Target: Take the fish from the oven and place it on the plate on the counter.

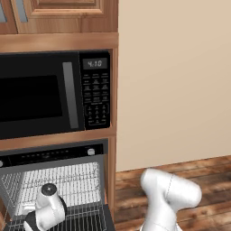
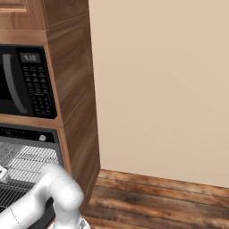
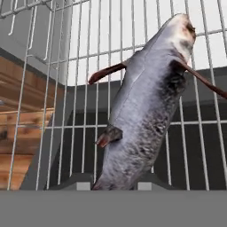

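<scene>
Hand view showed the fish close up: a smooth, tapering grey body mottled with darker grey along one flank, a paler head end at the upper right, and thin reddish-brown fins jutting out to both sides. It lay on a wire rack of thin pale metal rods, and its lower end sat between the two dark finger tips of the gripper, which stood narrowed on either side of it; whether they actually pinched the fish could not be told. Through the rods appeared the oven's grey inner wall and, to the left, a strip of brown wood-plank floor. Left base view showed the oven open, black, with a control strip and a round silver knob, its shiny wire racks exposed, and the white arm reaching down into the cavity in front of them. Above the oven sat a black microwave with a grey handle, keypad and clock display, set in a wood-grain cabinet beside a plain beige wall.
</scene>
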